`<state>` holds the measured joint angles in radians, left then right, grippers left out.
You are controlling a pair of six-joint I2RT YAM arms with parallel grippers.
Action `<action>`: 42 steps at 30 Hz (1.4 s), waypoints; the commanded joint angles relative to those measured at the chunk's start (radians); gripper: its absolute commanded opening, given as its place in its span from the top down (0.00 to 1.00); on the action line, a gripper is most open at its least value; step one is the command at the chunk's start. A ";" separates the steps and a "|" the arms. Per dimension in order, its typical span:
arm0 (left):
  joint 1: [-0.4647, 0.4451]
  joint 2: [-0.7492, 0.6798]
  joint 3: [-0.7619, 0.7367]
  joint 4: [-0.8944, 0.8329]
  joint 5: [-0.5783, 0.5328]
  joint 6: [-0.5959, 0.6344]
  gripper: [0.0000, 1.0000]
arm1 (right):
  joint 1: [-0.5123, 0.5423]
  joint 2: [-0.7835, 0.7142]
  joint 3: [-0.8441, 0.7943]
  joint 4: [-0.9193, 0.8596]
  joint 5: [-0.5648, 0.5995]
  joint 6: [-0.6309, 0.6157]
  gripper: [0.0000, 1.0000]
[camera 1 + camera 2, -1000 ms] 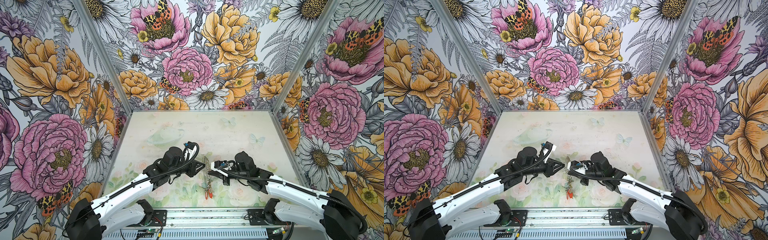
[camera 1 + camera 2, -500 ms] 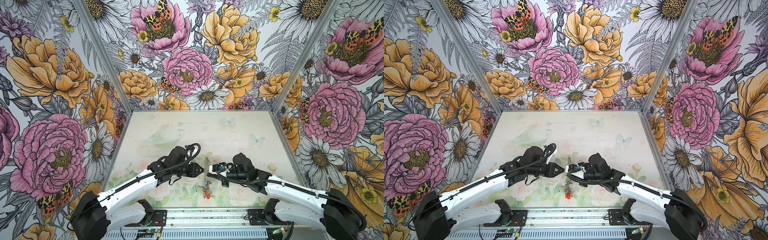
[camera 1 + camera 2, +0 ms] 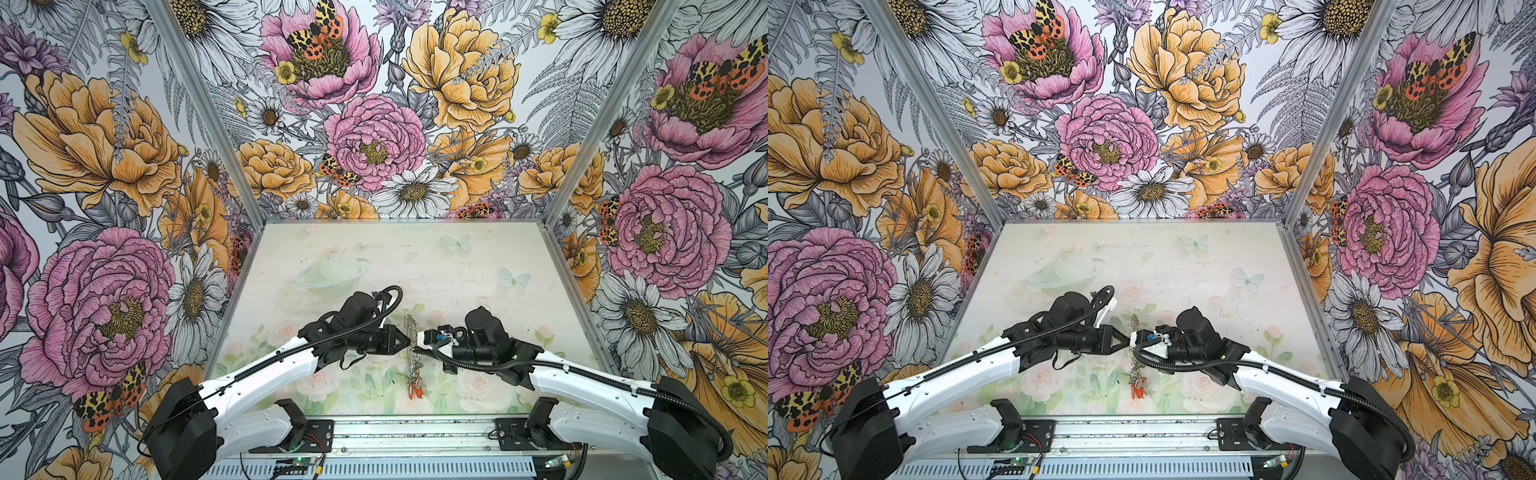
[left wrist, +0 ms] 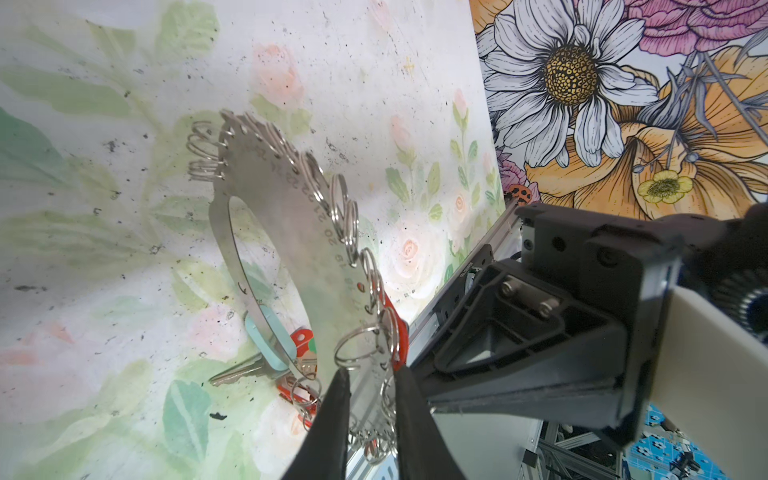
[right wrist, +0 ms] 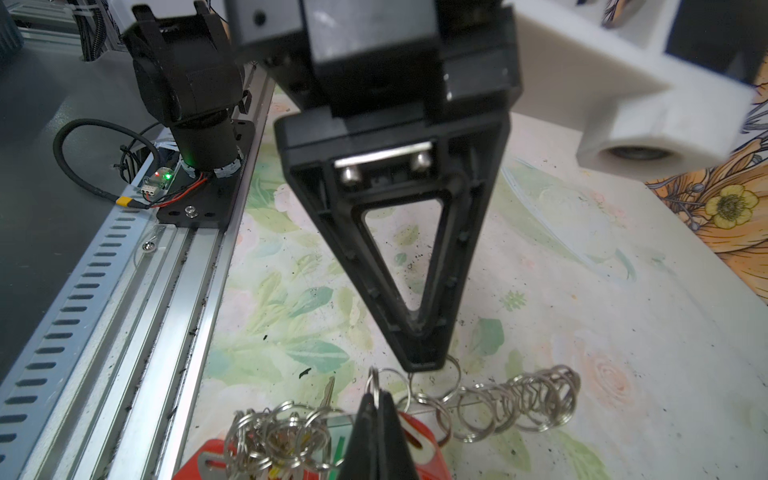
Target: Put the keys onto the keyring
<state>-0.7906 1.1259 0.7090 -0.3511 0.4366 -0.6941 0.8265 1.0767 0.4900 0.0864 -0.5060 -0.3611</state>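
The right gripper (image 5: 376, 401) is pressed tight on the ringed edge of the keyring (image 4: 299, 232), which stands on edge. Facing it, the left gripper (image 4: 370, 380) straddles that same edge, jaws slightly apart; pinching or not, I can't tell. The keys (image 4: 239, 374) bunch at the keyring's end nearest the front rail (image 3: 415, 430).

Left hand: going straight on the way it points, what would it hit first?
Probably the flat grey metal crescent keyring fringed with silver wire rings, its edge between the left hand's fingers; beyond, the right hand.
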 commanded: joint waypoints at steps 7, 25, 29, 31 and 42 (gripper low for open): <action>-0.022 0.004 0.013 0.024 0.025 -0.036 0.79 | 0.009 0.002 0.016 0.046 0.011 -0.016 1.00; -0.033 0.042 0.021 0.032 0.013 -0.050 0.84 | 0.019 -0.004 0.012 0.044 0.023 -0.016 1.00; -0.034 0.043 0.017 0.036 0.020 -0.053 0.87 | 0.019 -0.004 0.013 0.044 0.039 -0.016 1.00; -0.036 0.044 0.018 0.036 0.019 -0.054 0.89 | 0.019 -0.004 0.013 0.047 0.043 -0.015 1.00; -0.045 0.048 0.005 0.055 0.038 -0.058 0.86 | 0.020 -0.004 0.015 0.049 0.078 -0.011 1.00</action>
<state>-0.8162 1.1675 0.7090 -0.3222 0.4423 -0.7433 0.8413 1.0767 0.4900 0.0750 -0.4545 -0.3611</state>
